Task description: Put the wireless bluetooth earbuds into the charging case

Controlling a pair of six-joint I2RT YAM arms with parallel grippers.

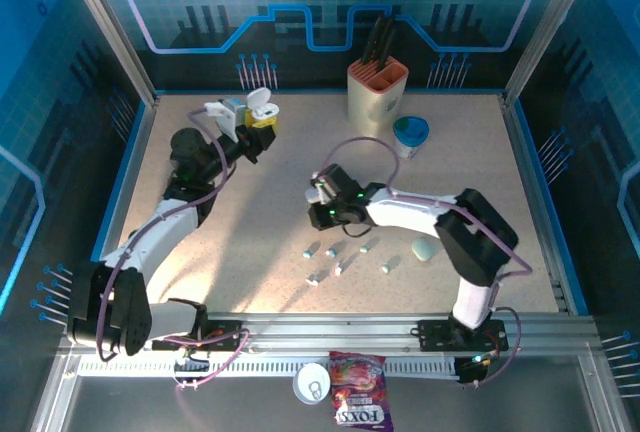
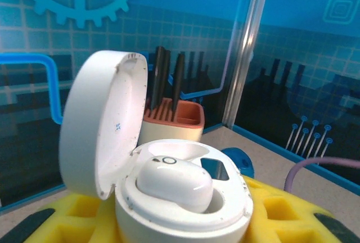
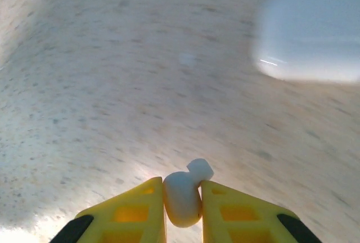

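Gripping the open charging case (image 2: 185, 209) by its base in the left claw (image 1: 258, 120), with yellow fingers (image 2: 67, 220) clamped on either side, and holding it raised over the back left of the tabletop (image 1: 250, 232) with the lid (image 2: 104, 136) tipped back, apparently presenting the wells upward and steady for loading. Already housing one white bud (image 2: 174, 184) inside, with what looks like room beside it. Pinching a second white earbud (image 3: 183, 195) in the right claw (image 3: 183, 220), closed tight on its rounded body with the small end poking out ahead, likely leaving that end clear for entering the well first. Hovering that claw above the middle of the tabletop, well apart from the case, so judging the step in hand as the carry across to the left. Leaving the loose earbuds (image 1: 331, 250) scattered on the tabletop just in front of the right arm, within easy reach for later picks, with a closed pale green case (image 1: 424, 249) beside them. Catching, in the right wrist view, a blurred pale shape (image 3: 309, 35) lying ahead on the tabletop, too soft for naming. Standing at the back, out of the working area: a knife block (image 1: 377, 87) and a blue round container (image 1: 410, 134). Calling next for a careful line-up, given so tiny a bud and so snug a well.
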